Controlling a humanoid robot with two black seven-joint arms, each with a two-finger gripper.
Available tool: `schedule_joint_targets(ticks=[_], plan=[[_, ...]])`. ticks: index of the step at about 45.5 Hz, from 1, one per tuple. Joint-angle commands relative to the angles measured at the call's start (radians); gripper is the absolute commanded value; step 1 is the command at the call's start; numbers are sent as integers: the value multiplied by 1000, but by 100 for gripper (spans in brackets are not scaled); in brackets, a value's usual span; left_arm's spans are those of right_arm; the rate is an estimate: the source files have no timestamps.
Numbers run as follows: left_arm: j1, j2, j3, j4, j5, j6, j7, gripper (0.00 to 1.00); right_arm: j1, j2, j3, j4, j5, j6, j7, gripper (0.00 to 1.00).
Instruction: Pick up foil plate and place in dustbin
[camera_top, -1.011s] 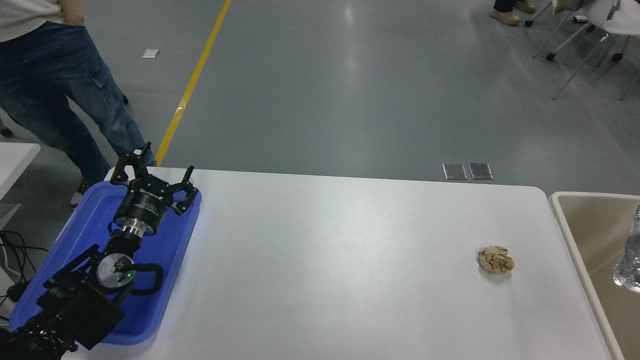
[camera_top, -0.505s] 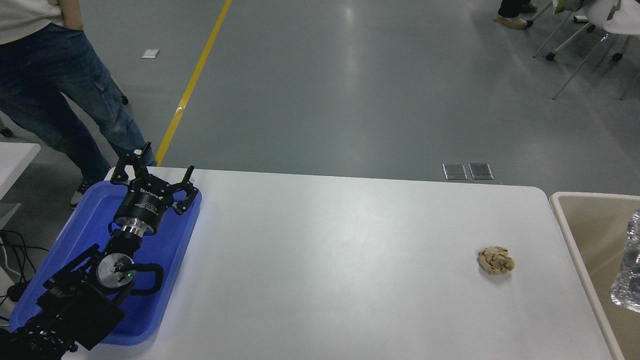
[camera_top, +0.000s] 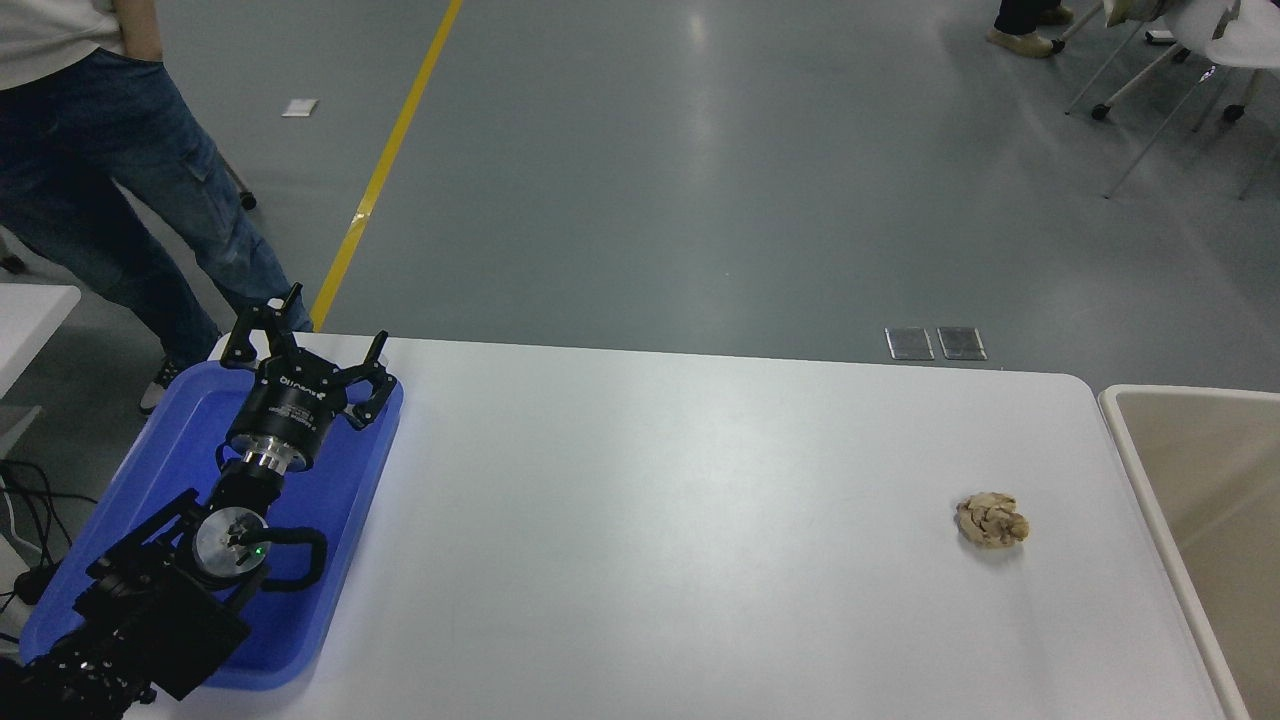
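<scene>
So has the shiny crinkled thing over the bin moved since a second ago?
Yes. It was let go and fell into the dustbin, and is out of view now.

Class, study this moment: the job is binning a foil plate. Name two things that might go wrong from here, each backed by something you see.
1. No foil plate shows on the white table; only a tan wrinkly lump lies near the dustbin, so it might get grabbed instead.
2. The left gripper hangs open over the blue tray; if that arm moves, it may catch the rim.
</scene>
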Motion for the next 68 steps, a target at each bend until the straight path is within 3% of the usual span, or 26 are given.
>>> schedule_joint_targets(ticks=[1,7,20,44,68], plan=[[0,0,0,0,0,0,0,100,308,32,-91,254,-3,4,-1,100],[0,0,0,0,0,0,0,100,437,63,-99,437,-9,9,-1,100],[0,0,0,0,0,0,0,100,586,138,-205,594,-14,58,-1,100],[0,0,0,0,0,0,0,100,938,232,-398,1008,-16,328,-1,100],[0,0,0,0,0,0,0,100,1187,307,-398,1187,-12,641,-2,100]])
